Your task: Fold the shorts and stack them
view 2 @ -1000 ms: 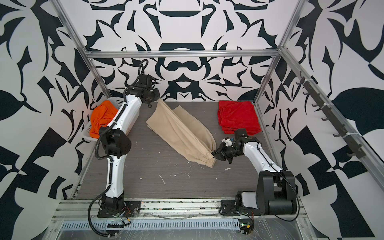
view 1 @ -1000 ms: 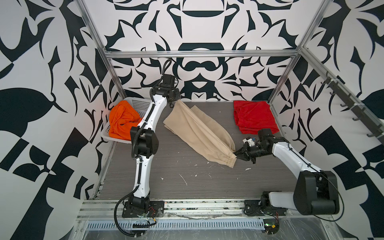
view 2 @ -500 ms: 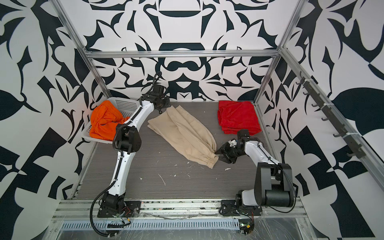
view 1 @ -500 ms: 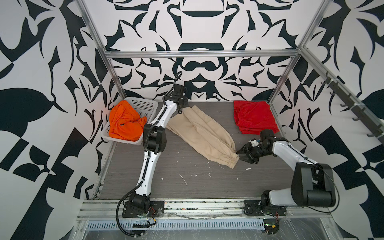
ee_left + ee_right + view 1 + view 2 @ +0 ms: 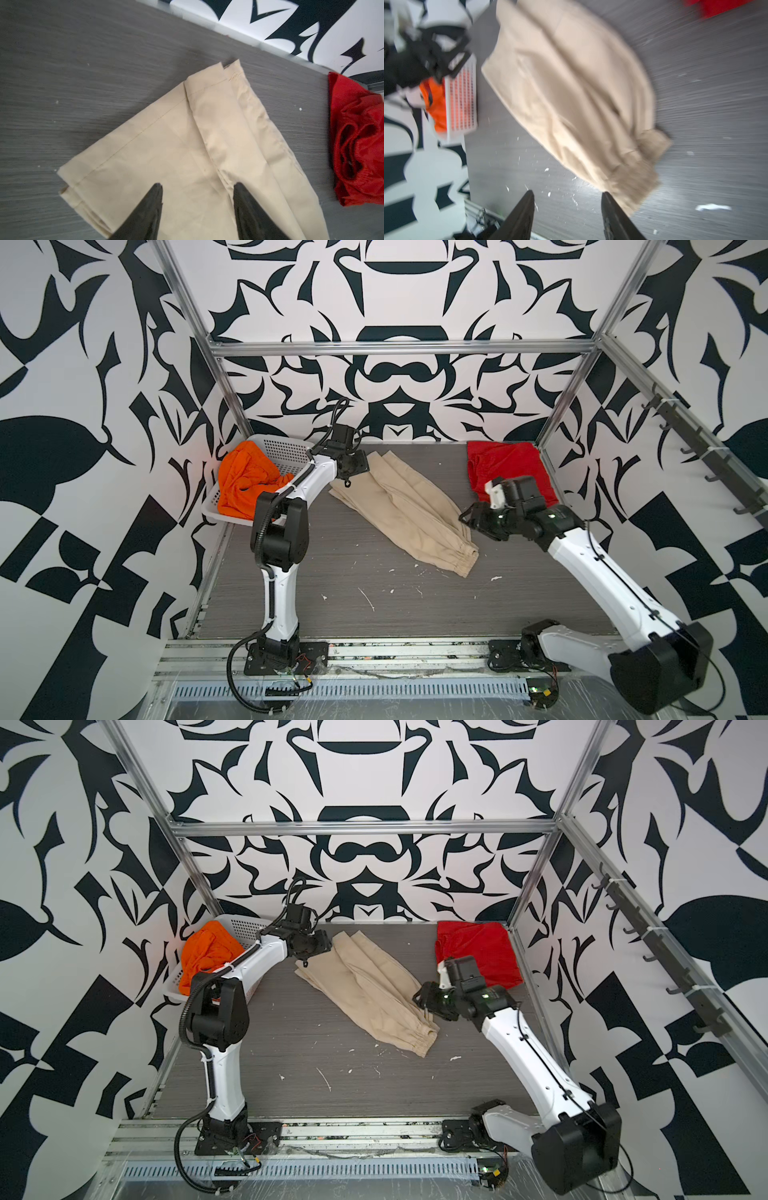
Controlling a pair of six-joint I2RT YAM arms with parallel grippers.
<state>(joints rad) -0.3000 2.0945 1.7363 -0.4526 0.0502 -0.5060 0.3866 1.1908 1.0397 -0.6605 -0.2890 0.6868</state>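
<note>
Shorts: beige point(image 5: 403, 506) 1 | red point(image 5: 511, 464) 1 | orange point(image 5: 245, 485) 1, probably | basket point(image 5: 286, 448) 1

Both have let go: the left claw point(image 5: 197, 187) and right claw point(image 5: 566, 194) now stand parted, and the folded beige fabric shorts point(image 5: 399, 506) has settled flat on the bench point(image 5: 332, 580).

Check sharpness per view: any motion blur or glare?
Right wrist view: heavy motion blur, beige shorts and basket smeared. Left wrist view: slight blur on the table grain, beige seams and red shorts readable. Both top views: sharp, evenly lit, no strong glare.
</note>
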